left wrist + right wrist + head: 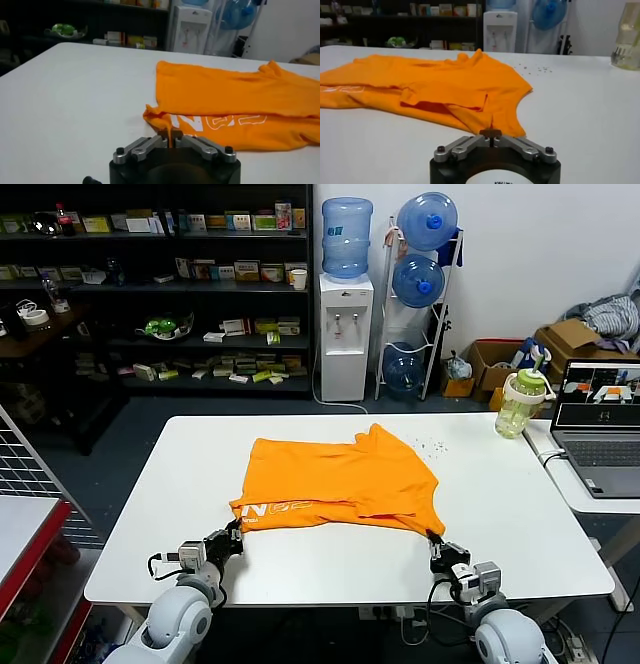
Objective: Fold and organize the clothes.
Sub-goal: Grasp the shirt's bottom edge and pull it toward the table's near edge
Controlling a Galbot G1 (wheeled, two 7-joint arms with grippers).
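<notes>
Pinching the near hem of the orange T-shirt point(338, 481) at both corners, the left gripper point(236, 534) and right gripper point(436, 541) have their jaws pressed together on thin folds of fabric, apparently so the edge can be lifted evenly for a fold. The shirt lies rumpled and partly doubled at the middle of the white worktop point(150, 514), lettering showing near the left corner. Bare surface surrounds it on all sides; a green-lidded bottle point(521, 402) and a laptop point(597, 434) sit well apart at the right.
</notes>
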